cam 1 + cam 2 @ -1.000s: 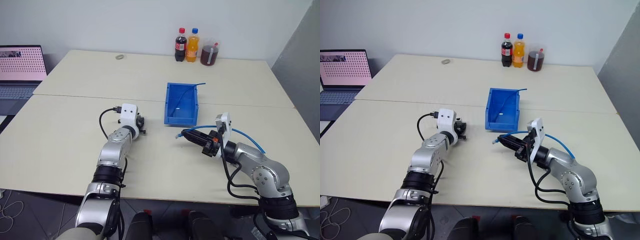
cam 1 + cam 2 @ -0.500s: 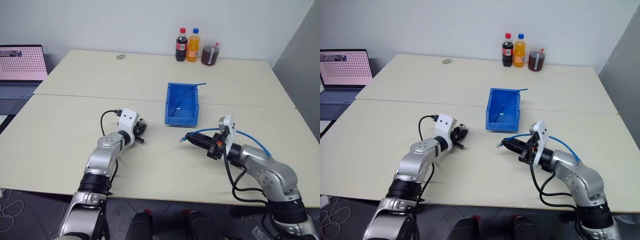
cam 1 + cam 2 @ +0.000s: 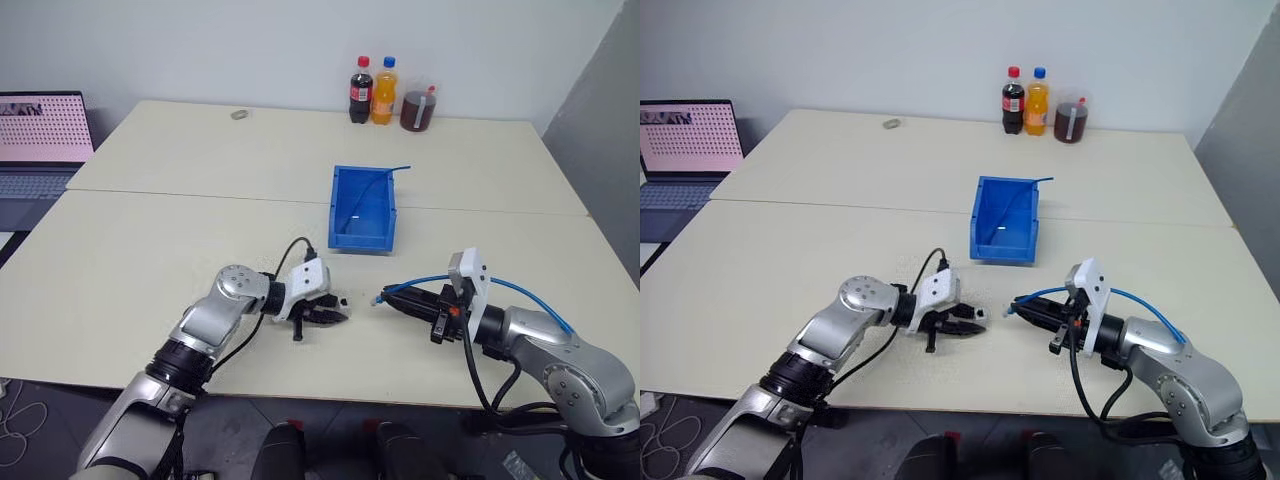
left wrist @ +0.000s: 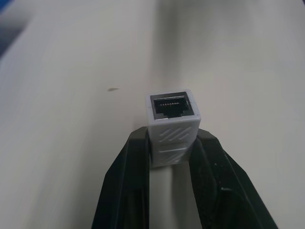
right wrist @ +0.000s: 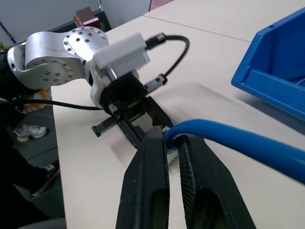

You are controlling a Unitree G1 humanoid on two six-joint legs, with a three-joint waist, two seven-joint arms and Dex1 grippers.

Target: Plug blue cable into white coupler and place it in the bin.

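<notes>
on pale table (image 3: 150,250), laptop (image 3: 40,140) cut off at edge. bin (image 3: 364,208) mid-table. right gripper (image 5: 172,139) clamped on blue cable (image 3: 520,290), plug sticking out past fingers. left gripper (image 4: 172,148) clamped on white coupler (image 4: 172,125), tiny, facing right gripper.

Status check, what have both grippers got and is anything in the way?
Left gripper shut on white coupler. Right gripper shut on blue cable. Plug and socket still apart, nothing between.
</notes>
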